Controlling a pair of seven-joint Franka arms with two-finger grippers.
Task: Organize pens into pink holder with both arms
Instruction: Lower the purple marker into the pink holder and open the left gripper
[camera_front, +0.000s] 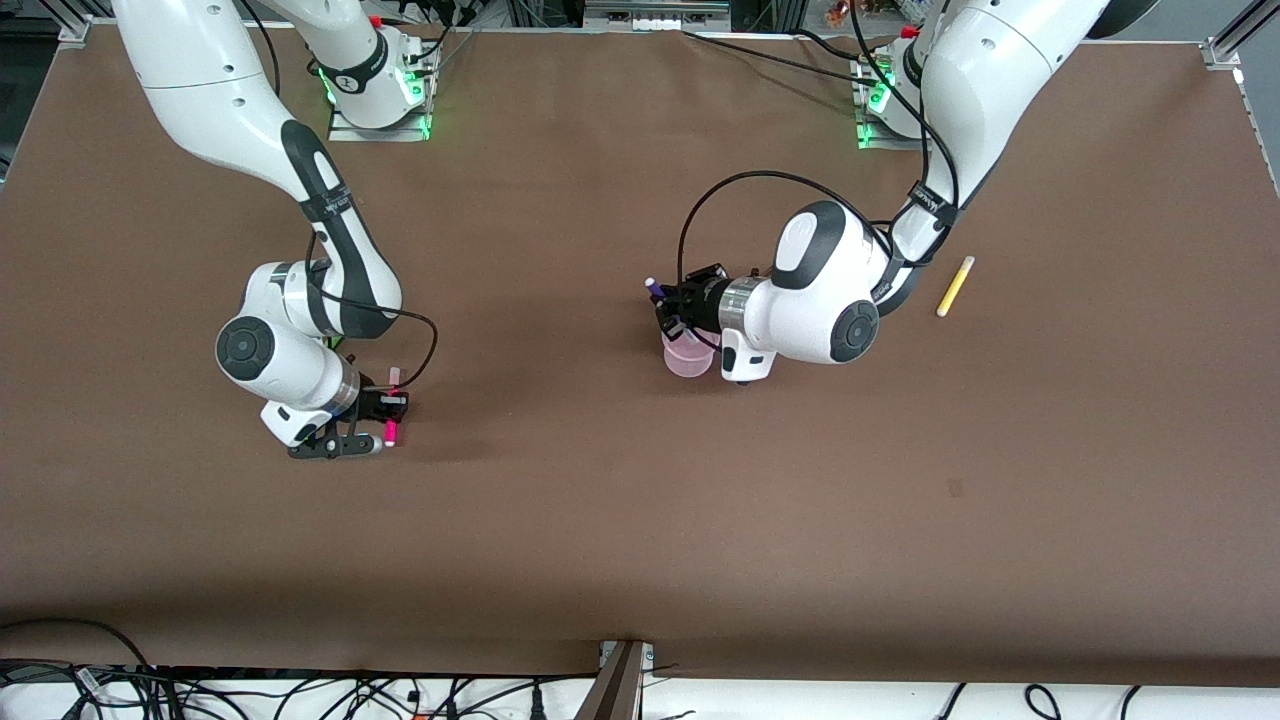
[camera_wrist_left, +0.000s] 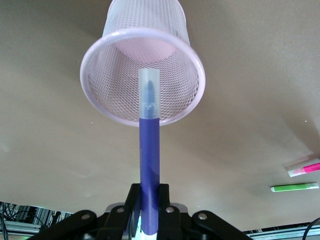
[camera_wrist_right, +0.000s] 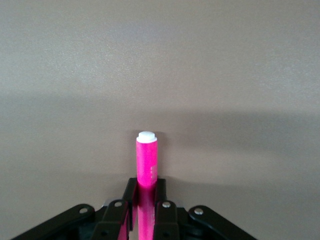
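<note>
My left gripper (camera_front: 668, 308) is shut on the purple pen (camera_front: 655, 291) and holds it over the pink holder (camera_front: 688, 356), which stands upright on the table. In the left wrist view the purple pen (camera_wrist_left: 149, 150) runs out from the gripper (camera_wrist_left: 149, 187), and its pale cap lies over the mouth of the mesh holder (camera_wrist_left: 142, 75). My right gripper (camera_front: 388, 405) is shut on the magenta pen (camera_front: 390, 432), low over the table toward the right arm's end. The right wrist view shows that pen (camera_wrist_right: 147, 160) between the jaws of the gripper (camera_wrist_right: 146, 182). The yellow pen (camera_front: 955, 286) lies on the table toward the left arm's end.
The green pen (camera_wrist_left: 295, 187) lies on the table and shows in the left wrist view, beside the magenta pen (camera_wrist_left: 304, 169). In the front view the right arm hides most of it. The brown table (camera_front: 640, 520) ends at an edge nearest the front camera.
</note>
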